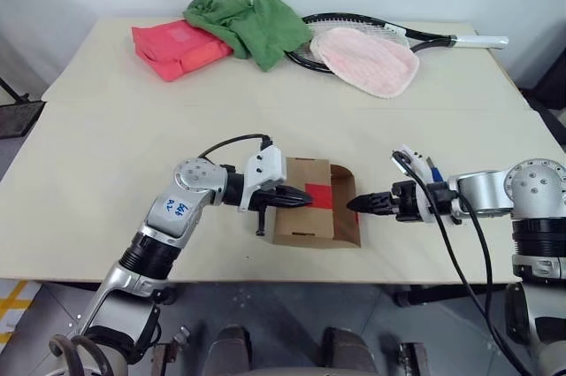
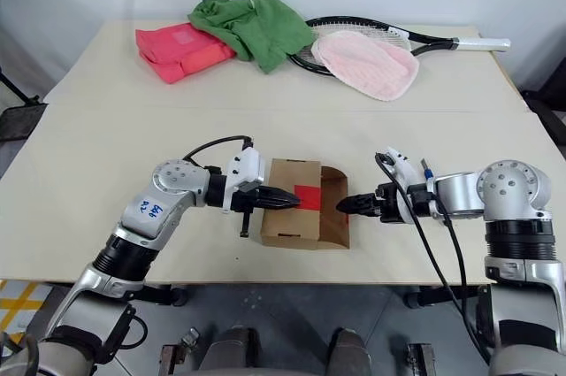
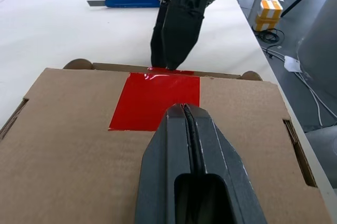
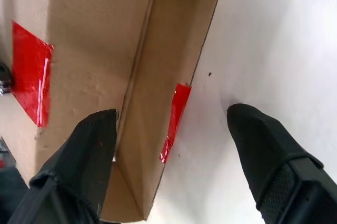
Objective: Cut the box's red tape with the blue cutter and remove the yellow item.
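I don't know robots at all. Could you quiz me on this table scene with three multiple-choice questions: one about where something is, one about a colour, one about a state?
1. Where does the blue cutter lie?
A. on the table beyond the box
B. inside the box
C. on the green cloth

2. What colour is the tape on the box?
A. yellow
B. red
C. white

3. How are the left gripper's fingers?
A. wide open
B. shut together, resting on the box top
C. closed around the racket

Answers:
1 A, the left wrist view shows it flat on the tabletop past the box.
2 B, a bright red patch crosses the box top.
3 B, the two black fingers meet with no gap at the tape's edge.
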`<state>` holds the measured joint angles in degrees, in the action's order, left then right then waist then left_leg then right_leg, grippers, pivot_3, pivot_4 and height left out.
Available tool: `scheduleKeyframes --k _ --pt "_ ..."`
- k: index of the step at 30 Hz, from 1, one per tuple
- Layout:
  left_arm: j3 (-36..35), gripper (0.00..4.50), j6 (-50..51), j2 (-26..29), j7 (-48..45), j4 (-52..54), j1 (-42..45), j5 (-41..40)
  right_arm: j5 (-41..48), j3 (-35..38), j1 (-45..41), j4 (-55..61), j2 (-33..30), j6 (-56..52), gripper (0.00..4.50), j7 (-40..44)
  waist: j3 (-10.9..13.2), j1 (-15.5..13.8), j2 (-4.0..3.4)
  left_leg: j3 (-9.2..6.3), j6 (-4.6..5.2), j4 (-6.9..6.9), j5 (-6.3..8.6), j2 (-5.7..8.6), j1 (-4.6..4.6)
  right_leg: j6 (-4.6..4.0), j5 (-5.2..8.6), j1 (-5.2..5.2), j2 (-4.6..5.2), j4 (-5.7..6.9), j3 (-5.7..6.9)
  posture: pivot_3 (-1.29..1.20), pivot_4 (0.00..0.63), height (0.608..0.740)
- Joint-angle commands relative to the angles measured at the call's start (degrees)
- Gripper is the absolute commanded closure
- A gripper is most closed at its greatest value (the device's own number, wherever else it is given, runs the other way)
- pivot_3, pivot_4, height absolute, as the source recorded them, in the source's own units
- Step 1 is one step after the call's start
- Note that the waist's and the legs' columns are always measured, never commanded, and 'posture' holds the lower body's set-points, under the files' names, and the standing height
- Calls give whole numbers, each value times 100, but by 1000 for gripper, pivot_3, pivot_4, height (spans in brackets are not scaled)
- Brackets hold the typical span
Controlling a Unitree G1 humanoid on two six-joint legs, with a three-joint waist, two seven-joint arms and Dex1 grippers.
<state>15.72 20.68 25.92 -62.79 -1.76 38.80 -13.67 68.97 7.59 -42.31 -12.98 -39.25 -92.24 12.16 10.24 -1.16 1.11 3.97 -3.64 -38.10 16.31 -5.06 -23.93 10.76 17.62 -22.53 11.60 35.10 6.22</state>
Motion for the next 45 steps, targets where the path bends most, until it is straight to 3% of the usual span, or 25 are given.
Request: scheduleKeyframes --k 1,7,13,16,19,28,36,45 --pt "89 4500 56 57 -25 107 -34 91 -14 25 125 -66 286 -26 1158 -68 -1 7 -1 0 0 1 0 0 2 0 0 0 0 1 0 0 150 740" --pt "63 4500 93 77 -23 113 -10 106 58 104 166 36 638 -26 2795 -180 -1 14 -2 0 0 4 0 0 3 0 0 0 0 2 0 0 150 740" --pt "36 4500 94 85 -3 92 4 113 44 128 190 31 788 -26 2795 -198 -2 20 -2 0 0 5 0 0 3 0 0 0 0 1 0 0 150 740" --pt "10 4500 66 92 42 75 0 130 -5 146 228 65 890 -26 3389 -209 -2 32 -3 0 0 6 0 0 3 0 0 0 0 1 0 0 150 740" --pt "-80 4500 16 102 134 39 -5 129 -34 193 212 103 872 -26 4404 -227 -2 30 -3 0 0 7 0 0 2 0 0 0 0 1 0 0 150 740" --pt "-420 4500 2 304 698 -564 102 381 354 179 -109 289 69 -26 4460 -280 0 -39 -6 0 0 3 0 0 -4 0 0 -1 1 -3 0 0 150 740" --pt "-237 4500 -46 -123 593 -445 -58 267 1129 -234 -605 541 -635 -26 4460 -600 0 -41 -6 0 0 0 0 1 -10 1 0 -2 1 -7 0 0 150 740" --pt "-134 4500 -77 -225 537 -538 -109 383 1848 -460 -888 724 -803 -26 4460 -1182 0 -32 -6 0 0 0 0 0 -11 1 0 -5 1 -7 0 0 150 740"
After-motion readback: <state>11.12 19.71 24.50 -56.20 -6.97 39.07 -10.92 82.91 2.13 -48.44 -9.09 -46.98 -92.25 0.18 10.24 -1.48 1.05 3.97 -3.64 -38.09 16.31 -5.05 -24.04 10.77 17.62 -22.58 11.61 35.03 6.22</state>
